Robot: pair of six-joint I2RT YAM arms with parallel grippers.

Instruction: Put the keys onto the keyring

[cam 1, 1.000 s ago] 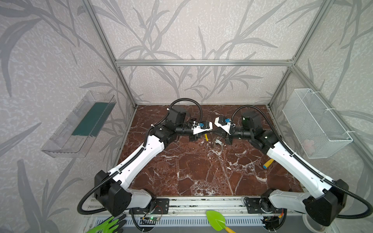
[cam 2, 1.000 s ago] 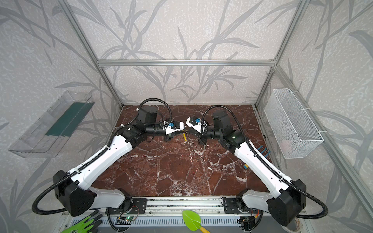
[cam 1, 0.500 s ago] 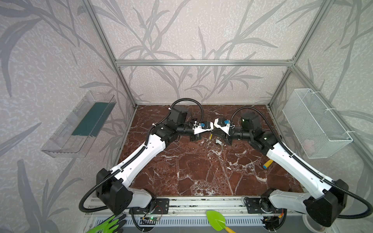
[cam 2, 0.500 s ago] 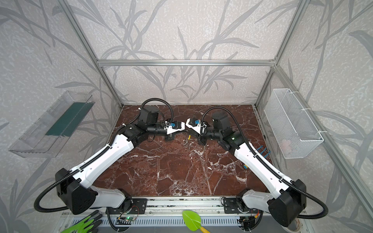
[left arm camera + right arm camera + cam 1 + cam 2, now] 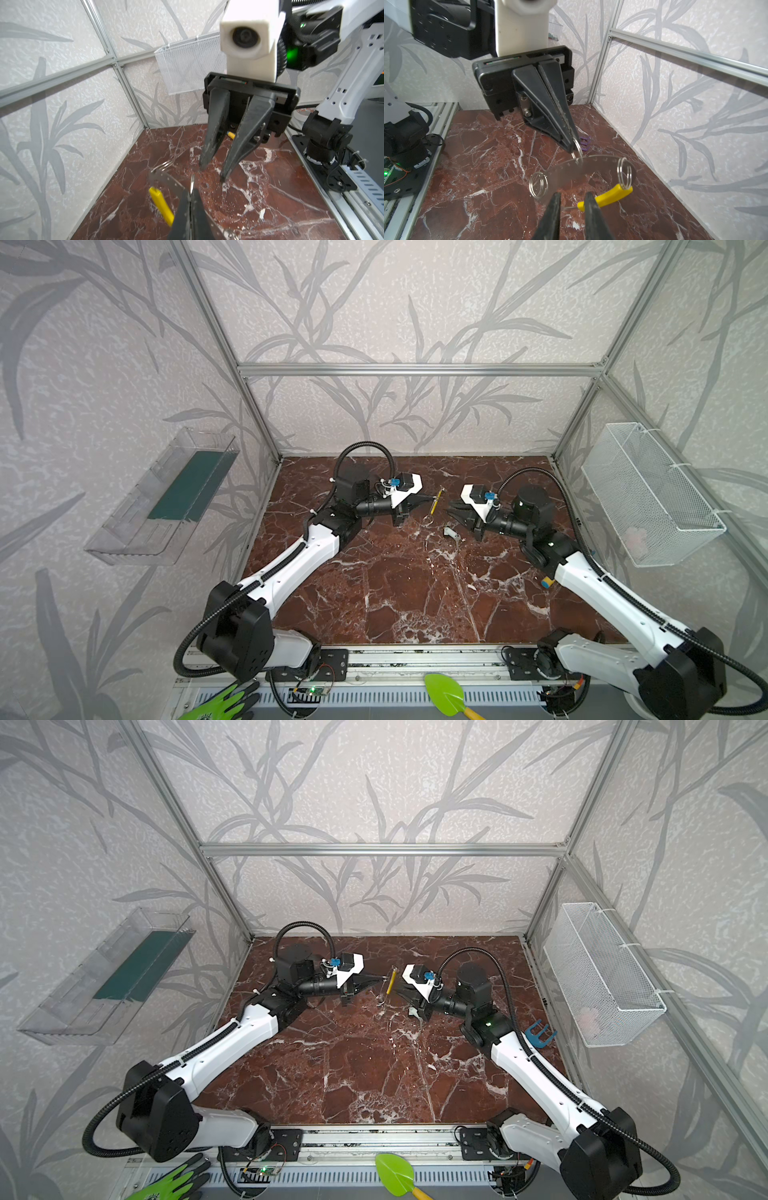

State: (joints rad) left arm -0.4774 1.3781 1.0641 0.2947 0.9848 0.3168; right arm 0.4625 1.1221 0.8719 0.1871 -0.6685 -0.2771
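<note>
The keyring (image 5: pixel 581 166) is a thin translucent grey arc with holes along its edge, carrying small wire rings and a yellow piece (image 5: pixel 608 194). It hangs in the air above the floor at the back middle, seen edge-on in both top views (image 5: pixel 434 502) (image 5: pixel 390 982). My left gripper (image 5: pixel 571 145) (image 5: pixel 430 499) (image 5: pixel 191 195) is shut on the middle wire ring of the keyring. My right gripper (image 5: pixel 572 194) (image 5: pixel 212 172) (image 5: pixel 451 510) is open just right of it, with nothing between its fingers. The keys (image 5: pixel 451 533), small and silvery with a pale tag, lie on the marble below the right gripper.
A white wire basket (image 5: pixel 648 497) hangs on the right wall and a clear shelf (image 5: pixel 166 502) on the left wall. A blue piece (image 5: pixel 539 1033) and a small yellow-blue object (image 5: pixel 547 582) lie near the right arm. Purple clips (image 5: pixel 585 143) lie behind the left gripper.
The left gripper has closed on the keyring's wire ring. The right gripper has opened and drawn back a little to the right, away from the keyring.
</note>
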